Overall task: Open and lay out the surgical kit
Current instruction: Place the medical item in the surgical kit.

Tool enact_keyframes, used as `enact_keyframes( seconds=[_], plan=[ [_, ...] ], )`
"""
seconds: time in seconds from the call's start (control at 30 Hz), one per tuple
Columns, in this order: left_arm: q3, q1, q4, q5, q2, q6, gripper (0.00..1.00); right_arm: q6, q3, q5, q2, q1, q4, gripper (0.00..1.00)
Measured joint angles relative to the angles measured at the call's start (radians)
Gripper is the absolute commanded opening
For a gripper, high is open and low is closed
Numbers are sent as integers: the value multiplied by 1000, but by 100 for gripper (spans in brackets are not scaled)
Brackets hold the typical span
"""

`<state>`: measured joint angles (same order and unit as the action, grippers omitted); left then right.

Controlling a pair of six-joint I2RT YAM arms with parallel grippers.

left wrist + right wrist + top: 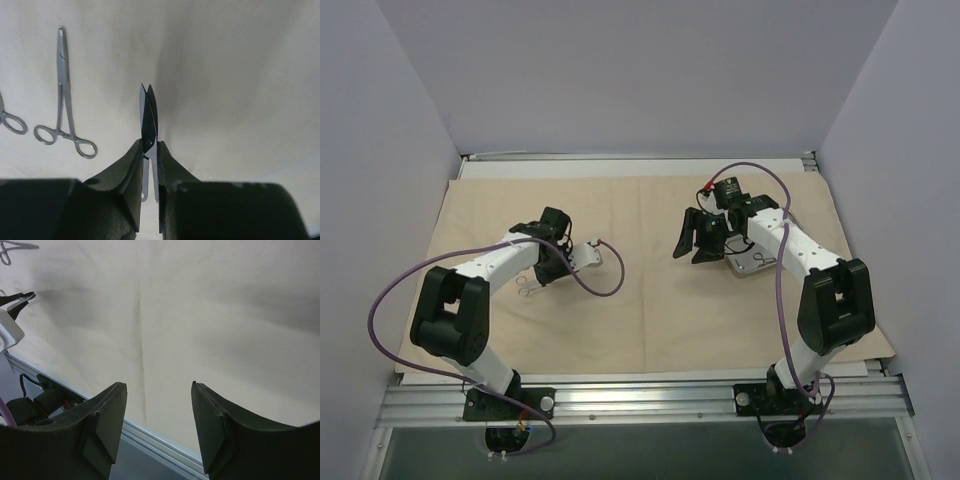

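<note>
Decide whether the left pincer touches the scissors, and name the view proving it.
Touching. The left wrist view shows the left pincer clamped on the scissors at their pivot.

Cloth wrap (pixel 650 310): beige woven fabric, matt, with soft creases.
Scissors (pixel 148 117), clamped in the left gripper (pixel 150 146): polished metal; the blades reflect dark, like a mirror.
Ring-handled clamp (pixel 64 100), at 9 o'clock in the left wrist view: bright silver metal, smooth and glossy.
Tray (pixel 750 265), at 3 o'clock in the top view: shiny steel.
Fingers (pixel 107 415) of the right gripper (pixel 159 390): dark plastic, matt, slightly grainy.
Arm shells (pixel 500 258): white plastic, smooth, semi-gloss.
Rail (pixel 650 395), at 6 o'clock: silver metal, satin finish.
</note>
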<state>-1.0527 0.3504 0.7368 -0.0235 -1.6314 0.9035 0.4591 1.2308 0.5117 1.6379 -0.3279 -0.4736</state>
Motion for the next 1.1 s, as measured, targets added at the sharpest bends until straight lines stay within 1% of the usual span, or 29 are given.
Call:
enact_keyframes(
  seconds=[0.13, 0.37, 0.5, 0.63, 0.8, 0.93, 1.1],
  plan=[
    [42, -15, 5, 29, 22, 21, 2, 4, -18, 0, 0, 0, 13, 54],
    [27, -19, 4, 33, 13, 47, 2, 15, -65, 1, 0, 0, 42, 54],
    [-79, -24, 11, 29, -29, 44, 2, 19, -80, 2, 0, 0, 49, 54],
    [-233, -39, 7, 6, -86, 77, 2, 17, -80, 2, -4, 4, 50, 54],
    [-439, -81, 22, 8, -240, 153, 2, 8, -81, 1, -4, 8, 42, 54],
    [-526, -118, 42, 16, -345, 220, 2, 6, -95, 2, -4, 8, 42, 54],
    [-612, -140, 74, 27, -441, 288, 2, -1, -139, 1, -4, 7, 43, 54]
  ],
)
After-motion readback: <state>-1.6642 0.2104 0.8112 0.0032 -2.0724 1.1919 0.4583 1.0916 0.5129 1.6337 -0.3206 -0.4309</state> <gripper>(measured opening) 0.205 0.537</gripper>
